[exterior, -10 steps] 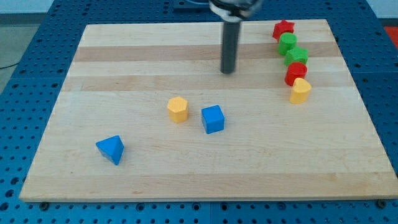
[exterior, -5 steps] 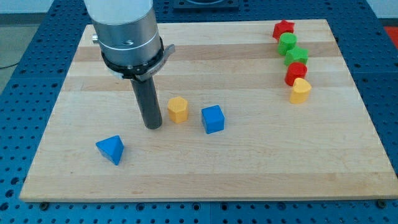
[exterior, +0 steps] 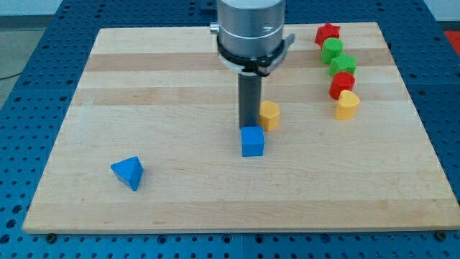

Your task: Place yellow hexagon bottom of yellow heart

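Tip (exterior: 250,127), no pincer to read, touches yellow hexagon's (exterior: 269,114) left, just above blue cube (exterior: 252,141); yellow heart (exterior: 347,104) well right.

Board (exterior: 180,194) was pale wood w/ lighter and darker lengthwise stripes, on a blue perforated table (exterior: 21,144). Rel. to the yellow heart (exterior: 347,104): red block (exterior: 341,84) just above it, then green block (exterior: 343,64), green round block (exterior: 331,49), red star (exterior: 327,33) topmost. Yellow hexagon (exterior: 269,114) to its left, more orange-yellow; blue cube (exterior: 252,141) further left and lower; blue triangle (exterior: 129,173) far left. Rod dark grey, my tip (exterior: 249,128) same; collar silver w/ black band.
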`<move>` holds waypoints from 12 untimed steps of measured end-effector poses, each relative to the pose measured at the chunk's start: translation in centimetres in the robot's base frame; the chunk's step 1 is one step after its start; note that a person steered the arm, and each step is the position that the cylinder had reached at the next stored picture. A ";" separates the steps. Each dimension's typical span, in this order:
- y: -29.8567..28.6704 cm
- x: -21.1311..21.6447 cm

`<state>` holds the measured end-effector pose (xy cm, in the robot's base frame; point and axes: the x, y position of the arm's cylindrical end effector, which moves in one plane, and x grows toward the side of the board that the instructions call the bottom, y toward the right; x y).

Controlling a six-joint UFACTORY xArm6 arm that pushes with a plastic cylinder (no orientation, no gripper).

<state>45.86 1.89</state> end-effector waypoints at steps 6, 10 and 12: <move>5.4 0.8; 3.7 -1.4; 5.3 -2.4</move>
<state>43.47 7.23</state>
